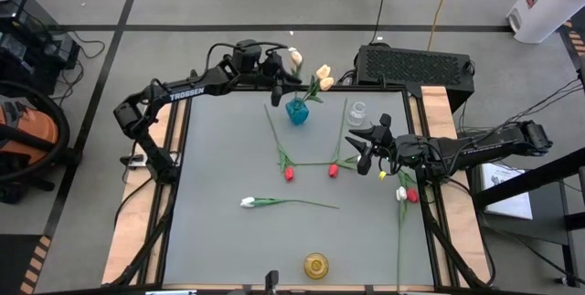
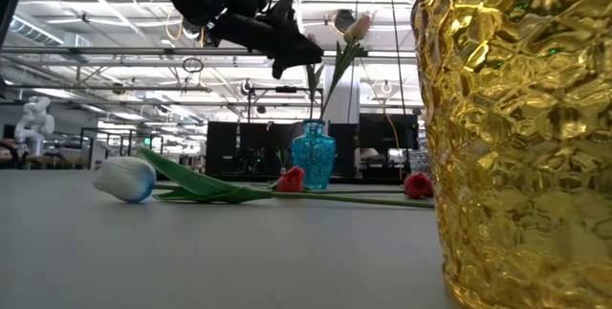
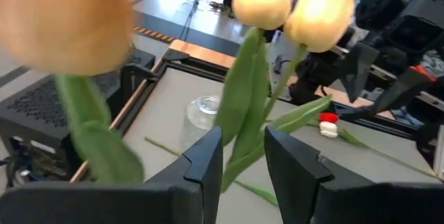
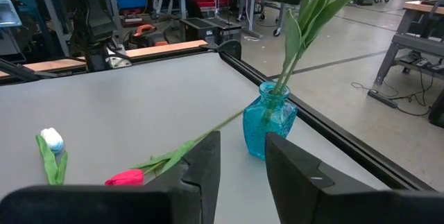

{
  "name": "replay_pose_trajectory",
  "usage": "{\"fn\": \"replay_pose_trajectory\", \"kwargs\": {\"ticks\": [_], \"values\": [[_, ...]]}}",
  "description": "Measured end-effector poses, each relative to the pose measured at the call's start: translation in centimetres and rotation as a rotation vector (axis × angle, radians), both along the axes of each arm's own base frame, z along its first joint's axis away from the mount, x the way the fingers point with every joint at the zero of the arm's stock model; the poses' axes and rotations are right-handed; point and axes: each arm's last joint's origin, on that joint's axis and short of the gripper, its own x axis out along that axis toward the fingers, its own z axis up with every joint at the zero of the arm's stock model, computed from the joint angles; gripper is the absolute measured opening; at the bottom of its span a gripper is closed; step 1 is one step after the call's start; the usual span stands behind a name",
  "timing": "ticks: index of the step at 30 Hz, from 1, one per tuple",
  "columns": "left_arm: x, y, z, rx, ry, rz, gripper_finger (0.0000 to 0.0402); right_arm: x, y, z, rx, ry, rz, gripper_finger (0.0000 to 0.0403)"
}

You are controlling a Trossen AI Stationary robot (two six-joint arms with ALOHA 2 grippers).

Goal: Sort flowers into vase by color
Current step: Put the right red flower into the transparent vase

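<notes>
**Clerk:** Nearest the front edge?

**Checker:** One gold vase [image 1: 316,265], textured glass, upright. It fills the right side of the low view.

**Clerk:** Next item back?

**Checker:** One white tulip [image 1: 249,202] lying flat, bud to the left, stem running right. Then two red tulips on the mat: one [image 1: 289,173] at centre with its stem angling toward the far edge, one [image 1: 334,169] just to its right with the stem also running back. By the right edge, a white bud [image 1: 400,193] and a red bud [image 1: 411,195] lie side by side, the white one's stem trailing toward the front edge, the red one's toward the far edge.

**Clerk:** Right arm?

**Checker:** Right gripper [image 1: 366,156] at the mat's right side, above the surface, fingers apart, nothing between them. Its wrist view looks over a red tulip toward the blue vase.

**Clerk:** Far row?

**Checker:** One blue vase [image 1: 297,111], upright, holding three cream-yellow tulips [image 1: 324,76]. One small clear glass vase [image 1: 357,110], to its right, contents not discernible.

**Clerk:** Left arm?

**Checker:** Left gripper [image 1: 285,78] at the far edge, raised above and just left of the blue vase. One of the cream tulips [image 1: 295,57] sits at it; the wrist view shows that bud large and blurred beside the fingers [image 3: 205,163], which stand apart. Whether the flower is actually clamped cannot be told.
</notes>
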Motion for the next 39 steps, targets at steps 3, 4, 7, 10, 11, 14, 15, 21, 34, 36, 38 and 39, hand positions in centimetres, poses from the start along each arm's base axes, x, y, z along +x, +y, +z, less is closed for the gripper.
{"fn": "replay_pose_trajectory", "kwargs": {"ticks": [3, 4, 7, 10, 11, 14, 15, 21, 34, 36, 38, 39], "values": [[0.1, -0.4, 0.3, 0.002, -0.006, -0.019, 0.0114, 0.0, 0.0, 0.0, 0.0, 0.0, 0.0, 0.0105], [0.1, -0.6, 0.4, 0.011, -0.009, -0.029, 0.0114, 0.0, 0.0, 0.0, 0.0, 0.0, -0.001, 0.0105], [-0.1, -1.5, 1.0, 0.04, -0.001, -0.058, 0.0114, 0.0, 0.0, 0.0, 0.0, 0.0, 0.0, 0.0105], [-0.2, -2.4, 1.5, 0.053, 0.014, -0.084, 0.0114, 0.0, 0.0, 0.0, 0.0, 0.0, 0.0, 0.0105], [-0.4, -2.8, 1.7, 0.055, 0.021, -0.094, 0.0114, 0.0, 0.0, 0.0, 0.0, 0.0, -0.001, 0.0105], [-0.5, -4.1, 2.2, 0.064, 0.042, -0.131, 0.0114, 0.0, 0.0, 0.0, 0.0, 0.0, 0.0, 0.0105], [-0.6, -4.6, 2.3, 0.066, 0.054, -0.145, 0.0114, 0.0, 0.0, 0.0, 0.0, 0.0, 0.0, 0.0105], [-0.6, -7.6, 2.7, 0.081, 0.111, -0.241, 0.0114, 0.0, 0.0, 0.0, 0.0, 0.0, 0.0, 0.0105], [0.3, -14.3, 0.9, 0.076, 0.329, -0.426, 0.0114, 0.0, 0.0, 0.0, 0.0, 0.0, 0.0, 0.0105], [0.1, -15.4, 0.5, 0.095, 0.39, -0.442, 0.0114, 0.0, 0.0, 0.0, 0.0, 0.0, 0.0, 0.0105], [0.0, -16.4, 0.1, 0.125, 0.45, -0.448, 0.0114, 0.0, 0.0, 0.0, 0.0, 0.0, 0.0, 0.0105], [-0.1, -16.9, -0.1, 0.14, 0.479, -0.447, 0.0114, 0.0, 0.0, 0.0, 0.0, 0.0, 0.0, 0.0105]]}}
